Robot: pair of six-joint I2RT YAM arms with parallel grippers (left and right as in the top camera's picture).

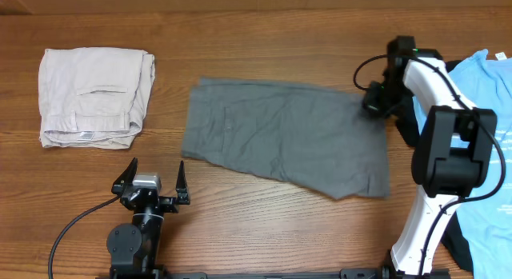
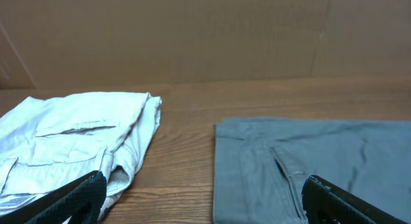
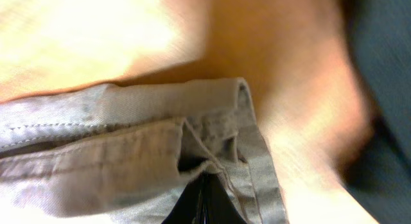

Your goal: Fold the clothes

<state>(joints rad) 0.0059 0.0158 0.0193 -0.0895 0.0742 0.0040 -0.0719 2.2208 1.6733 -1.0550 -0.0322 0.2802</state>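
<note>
The grey shorts [image 1: 280, 139] lie spread flat in the middle of the table, their slit pocket showing in the left wrist view [image 2: 321, 160]. My right gripper [image 1: 374, 99] sits at their far right corner, shut on the hem of the grey shorts [image 3: 128, 160]; its closed fingertips [image 3: 204, 185] pinch the fabric. My left gripper [image 1: 154, 173] stands open near the front edge, to the left of the shorts and touching nothing. Its two fingers frame bare wood [image 2: 205, 198] between the two garments.
Folded beige shorts [image 1: 94, 95] rest at the far left [image 2: 70, 140]. A light-blue T-shirt [image 1: 488, 103] lies at the right edge with a black garment [image 1: 406, 129] partly under the right arm. A brown wall backs the table.
</note>
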